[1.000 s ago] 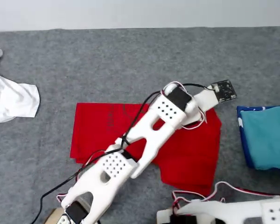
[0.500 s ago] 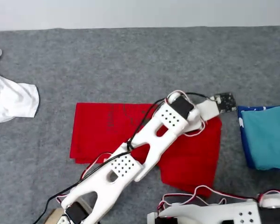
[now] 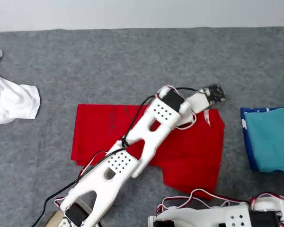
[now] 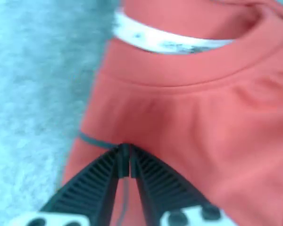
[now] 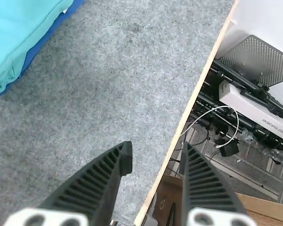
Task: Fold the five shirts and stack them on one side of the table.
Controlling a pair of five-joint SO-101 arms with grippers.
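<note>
A red shirt (image 3: 104, 130) lies partly folded on the grey table (image 3: 132, 61), its collar end towards the right. My left arm stretches over it from the front to its far right corner. In the left wrist view my left gripper (image 4: 124, 162) is shut, pinching the red shirt (image 4: 203, 117) just below the collar and its white label (image 4: 165, 40). A folded teal shirt (image 3: 272, 137) rests on a blue one (image 3: 246, 137) at the right edge. A crumpled white shirt (image 3: 12, 101) lies far left. My right gripper (image 5: 155, 153) hangs open over the table's edge, holding nothing.
The right arm's body (image 3: 227, 217) lies along the front edge. In the right wrist view the table edge (image 5: 188, 122) drops off to cables and equipment (image 5: 254, 103) below. Bare grey cloth spreads behind the red shirt.
My left arm's wrist dipped a little and shifted slightly left along the red shirt's far right corner. The right arm shifted left along the front edge.
</note>
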